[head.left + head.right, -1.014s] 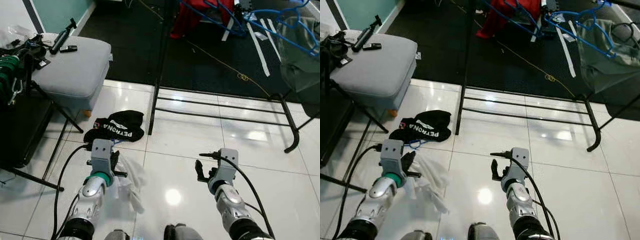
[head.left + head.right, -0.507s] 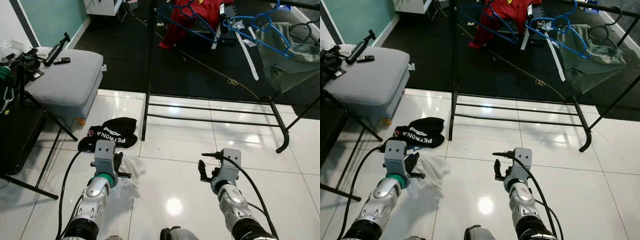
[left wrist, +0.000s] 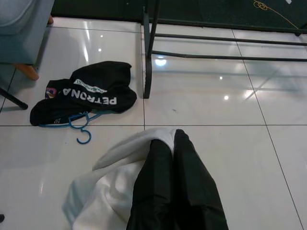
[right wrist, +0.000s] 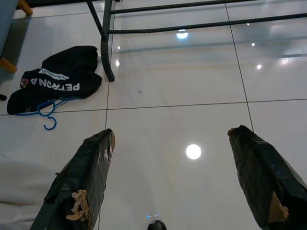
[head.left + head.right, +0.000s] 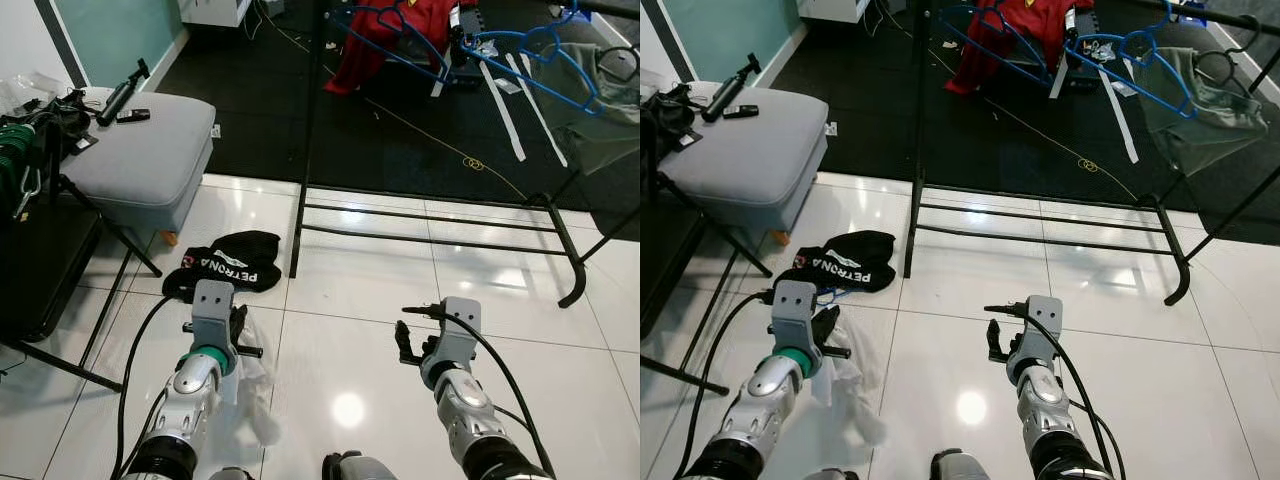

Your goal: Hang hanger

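A black "Petrona" garment lies crumpled on the white tiles, with the hook of a blue hanger poking out from under it. My left gripper is just short of that garment, well above the floor. It is shut on a white cloth that drapes down beneath it. My right gripper is open with bare tile between its fingers, held level with the left one. More blue hangers hang on the black clothes rack ahead.
A grey ottoman with a remote and a black tool on top stands at the left. Black stand legs and cables are beside it. A red garment lies beyond the rack, and a grey-green garment hangs on it over dark carpet.
The camera has shifted a little. The white cloth now hangs below the left gripper instead of spreading out to its right. Both arms keep their pose.
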`<state>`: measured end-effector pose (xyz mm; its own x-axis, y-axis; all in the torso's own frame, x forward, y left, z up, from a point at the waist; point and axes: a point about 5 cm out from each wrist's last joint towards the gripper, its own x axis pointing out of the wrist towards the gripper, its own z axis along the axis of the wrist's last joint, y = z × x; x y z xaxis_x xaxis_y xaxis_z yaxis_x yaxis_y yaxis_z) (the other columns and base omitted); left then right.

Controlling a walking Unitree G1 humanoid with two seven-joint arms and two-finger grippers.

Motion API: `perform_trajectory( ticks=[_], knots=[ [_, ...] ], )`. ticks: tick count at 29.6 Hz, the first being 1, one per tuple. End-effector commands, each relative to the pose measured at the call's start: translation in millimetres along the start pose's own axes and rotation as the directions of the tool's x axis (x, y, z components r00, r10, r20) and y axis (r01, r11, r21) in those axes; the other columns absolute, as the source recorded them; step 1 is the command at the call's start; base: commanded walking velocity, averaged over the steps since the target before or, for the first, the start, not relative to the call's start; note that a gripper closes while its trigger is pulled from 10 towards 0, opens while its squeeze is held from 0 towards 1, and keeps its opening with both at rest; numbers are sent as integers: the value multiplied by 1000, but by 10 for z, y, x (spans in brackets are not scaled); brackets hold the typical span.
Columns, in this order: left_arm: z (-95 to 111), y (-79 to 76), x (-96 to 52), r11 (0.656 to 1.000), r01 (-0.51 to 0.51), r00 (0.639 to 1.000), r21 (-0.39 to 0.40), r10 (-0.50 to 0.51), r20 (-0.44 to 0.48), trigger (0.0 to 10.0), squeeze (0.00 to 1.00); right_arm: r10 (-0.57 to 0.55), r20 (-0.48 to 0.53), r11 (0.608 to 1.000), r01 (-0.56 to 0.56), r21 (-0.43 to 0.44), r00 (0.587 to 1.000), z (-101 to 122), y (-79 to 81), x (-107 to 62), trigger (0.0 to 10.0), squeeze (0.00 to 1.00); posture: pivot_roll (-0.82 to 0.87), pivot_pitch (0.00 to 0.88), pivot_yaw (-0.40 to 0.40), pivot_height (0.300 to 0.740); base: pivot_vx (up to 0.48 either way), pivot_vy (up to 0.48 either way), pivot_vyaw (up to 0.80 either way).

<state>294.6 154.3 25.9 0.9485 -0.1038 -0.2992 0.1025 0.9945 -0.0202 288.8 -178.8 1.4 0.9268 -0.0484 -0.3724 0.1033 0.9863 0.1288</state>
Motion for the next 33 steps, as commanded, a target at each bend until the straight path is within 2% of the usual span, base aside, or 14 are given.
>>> perform_trajectory(
  ticks=[1,3,9,13,33],
  knots=[
    [-13,-6,-15,1000,6,1000,4,-6,5,10000,0,-10,-29,1000,10,1,1000,-70,-25,-27,10000,0,-10,98,-2,740,0,0,0],
    [-13,-6,-15,1000,5,1000,4,-5,5,10000,0,-10,-29,1000,10,1,1000,-69,-24,-27,10000,0,-10,98,-2,740,0,0,0],
    [-18,-9,-12,1000,6,1000,1,-6,-4,10000,0,-10,-33,1000,10,0,999,-74,-22,-27,10000,0,-9,101,-2,740,0,-480,0],
    [-36,13,-10,999,-19,1000,-30,18,-21,10000,0,-11,-34,1000,11,0,999,-80,-23,-30,10000,0,-10,101,-2,740,0,0,0],
    [-41,20,-9,999,-22,999,-35,21,-27,10000,0,-9,-42,1000,9,0,999,-91,-15,-32,10000,0,-10,105,-1,740,0,0,0]
  ],
)
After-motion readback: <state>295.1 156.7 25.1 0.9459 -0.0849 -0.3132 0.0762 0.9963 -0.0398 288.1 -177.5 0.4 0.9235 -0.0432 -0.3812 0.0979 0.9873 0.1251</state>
